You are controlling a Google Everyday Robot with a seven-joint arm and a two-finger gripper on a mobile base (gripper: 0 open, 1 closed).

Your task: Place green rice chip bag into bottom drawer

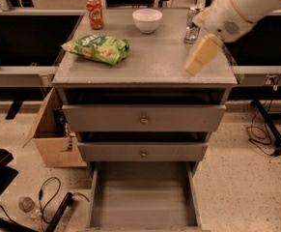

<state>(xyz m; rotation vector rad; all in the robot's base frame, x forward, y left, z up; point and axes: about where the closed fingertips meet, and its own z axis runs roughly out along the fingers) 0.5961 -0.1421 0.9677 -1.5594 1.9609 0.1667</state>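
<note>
The green rice chip bag (97, 49) lies flat on the left part of the grey cabinet top (154, 62). The bottom drawer (142, 199) is pulled out wide, and its grey floor has nothing on it. My gripper (201, 56) hangs from the white arm at the upper right, over the right part of the cabinet top. It is well apart from the bag and holds nothing that I can see.
A red soda can (95, 12), a white bowl (147, 20) and a silver can (193, 25) stand at the back of the top. Two knobbed drawers (144, 120) sit slightly ajar. A cardboard box (50, 134) and cables (53, 202) lie on the floor to the left.
</note>
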